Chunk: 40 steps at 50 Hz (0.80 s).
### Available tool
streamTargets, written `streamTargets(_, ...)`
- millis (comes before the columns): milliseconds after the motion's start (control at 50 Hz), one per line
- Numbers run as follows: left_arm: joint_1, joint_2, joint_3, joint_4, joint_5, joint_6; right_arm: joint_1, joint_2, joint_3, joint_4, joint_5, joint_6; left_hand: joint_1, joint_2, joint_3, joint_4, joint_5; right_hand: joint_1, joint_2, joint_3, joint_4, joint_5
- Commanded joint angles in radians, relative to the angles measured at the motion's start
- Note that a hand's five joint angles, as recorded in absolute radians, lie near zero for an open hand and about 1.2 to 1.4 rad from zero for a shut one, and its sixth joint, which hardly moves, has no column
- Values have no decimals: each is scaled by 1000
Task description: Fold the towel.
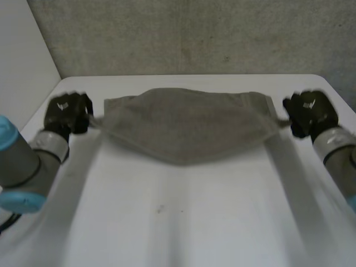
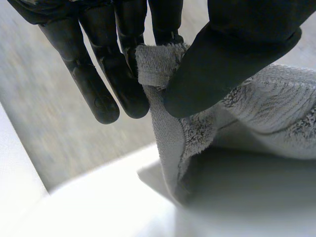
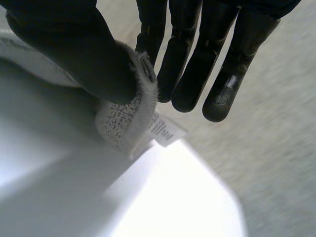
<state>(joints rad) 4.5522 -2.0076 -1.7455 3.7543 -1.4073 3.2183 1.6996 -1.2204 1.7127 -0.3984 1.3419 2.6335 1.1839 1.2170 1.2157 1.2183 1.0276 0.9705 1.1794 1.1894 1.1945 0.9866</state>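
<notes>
- The white table (image 1: 183, 222) carries the scene. Its far edge meets a rough grey wall (image 1: 194, 33).
- The grey terry towel (image 1: 189, 125) is stretched sideways between the two hands, near the table's far edge and about midway between its left and right edges. It looks doubled over. Its near edge sags to a low point in the middle. I cannot tell whether that low point touches the table.
- The left arm (image 1: 25, 161) comes in along the table's left edge and the right arm (image 1: 339, 156) along its right edge. Both are cut off by the frame.
- The left hand (image 1: 67, 114) holds the towel's left end. In the left wrist view its thumb (image 2: 237, 54) presses a hemmed corner of the cloth (image 2: 163, 64) against the straight fingers (image 2: 123, 84), a firm pinch.
- The right hand (image 1: 308, 114) holds the towel's right end. In the right wrist view its thumb (image 3: 74, 49) clamps the bunched corner (image 3: 123, 118) against the fingers (image 3: 182, 64).
- A small white label (image 3: 165, 129) sticks out from the towel's corner just below the right hand's fingertips. Its print is too small to read.
</notes>
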Motion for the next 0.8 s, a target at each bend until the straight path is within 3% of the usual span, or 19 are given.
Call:
streamTargets(20, 42, 88, -153, -78, 25, 32, -61, -62, 82, 155, -58, -39, 212, 179, 181, 178, 194, 426, 217, 207, 202, 235)
streamTargets(140, 90, 279, -239, -255, 27, 92, -123, -251, 70, 391, -63, -89, 212, 179, 181, 178, 194, 426, 217, 207, 202, 235)
streamTargets(180, 116, 407, -279, -387, 42, 135, -182, -318, 53, 548, -69, -144, 212, 179, 181, 178, 194, 426, 217, 207, 202, 235)
streamTargets(200, 116, 408, -279, -387, 42, 135, -213, -350, 47, 617, -70, -177, 212, 179, 181, 178, 194, 426, 217, 207, 202, 235)
streamTargets(240, 164, 554, -307, -520, 82, 173, -248, -394, 44, 679, -72, -217, 212, 179, 181, 178, 194, 426, 217, 207, 202, 235)
streamTargets(320, 240, 644, -318, -620, 153, 195, -301, -459, 53, 765, -75, -313, 212, 179, 181, 178, 194, 426, 217, 207, 202, 235)
streamTargets(360, 293, 673, -321, -651, 249, 196, -313, -464, 53, 797, -81, -383, 212, 179, 181, 178, 194, 426, 217, 207, 202, 235)
streamTargets(460, 320, 650, -328, -640, 335, 198, -307, -424, 56, 742, -101, -363, 212, 179, 181, 178, 194, 426, 217, 207, 202, 235)
streamTargets(640, 268, 375, -252, -450, 326, 189, -221, -162, 7, 540, -83, -270, 212, 179, 181, 178, 194, 426, 217, 207, 202, 235)
streamTargets(740, 197, 208, -141, -370, 269, 192, -114, 27, -105, 413, 31, -245, 212, 179, 181, 178, 194, 426, 217, 207, 202, 235)
streamTargets(780, 144, 101, -44, -350, 191, 192, -97, 66, -134, 379, 64, -237, 212, 179, 181, 178, 194, 426, 217, 207, 202, 235)
streamTargets(800, 143, 101, -43, -350, 191, 192, -97, 67, -134, 378, 65, -237, 212, 179, 181, 178, 194, 426, 217, 207, 202, 235)
